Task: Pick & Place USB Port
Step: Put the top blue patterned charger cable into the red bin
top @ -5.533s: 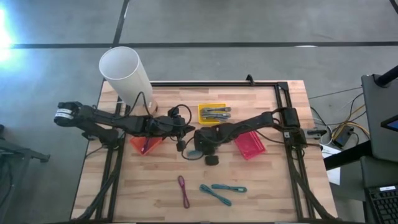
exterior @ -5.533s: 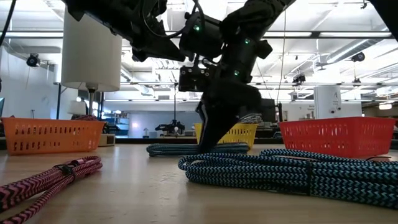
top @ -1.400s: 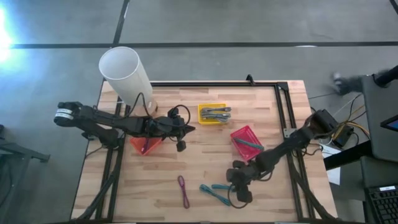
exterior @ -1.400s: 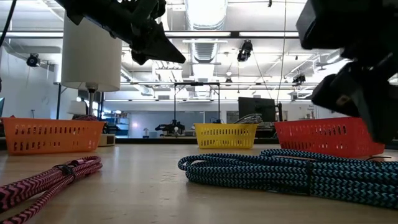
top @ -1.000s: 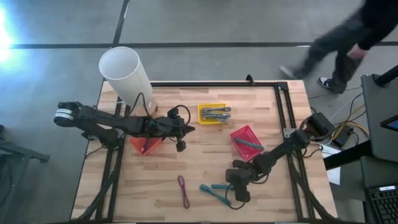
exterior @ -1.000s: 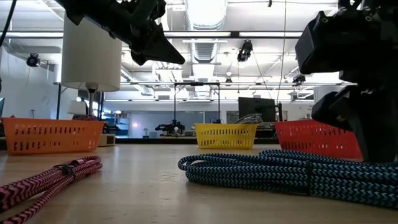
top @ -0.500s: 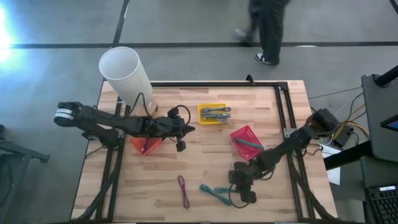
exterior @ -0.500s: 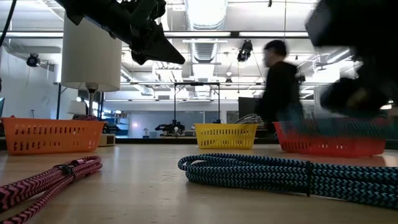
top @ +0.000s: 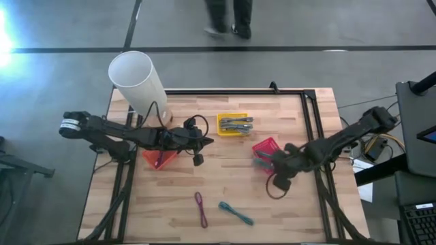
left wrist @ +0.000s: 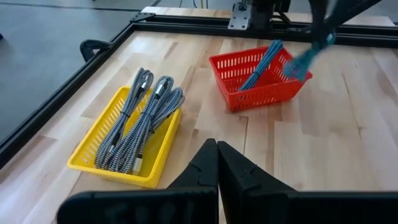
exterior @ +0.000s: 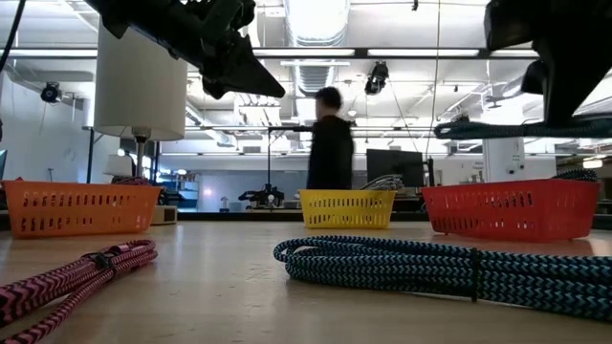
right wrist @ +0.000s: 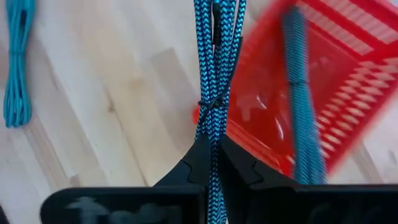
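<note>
Your right hand [right wrist: 211,149] is clamped on a bundled teal cable [right wrist: 214,68], carried just at the near edge of the red basket [top: 267,146] right of centre in the high view. Release too early and the bundle's trailing end could hang over the basket's rim or spill onto the counter [top: 225,184]; one cable already lies inside and may prop it up. Your left hand [left wrist: 217,163], fingers together, waits near the yellow basket [left wrist: 134,146].
</note>
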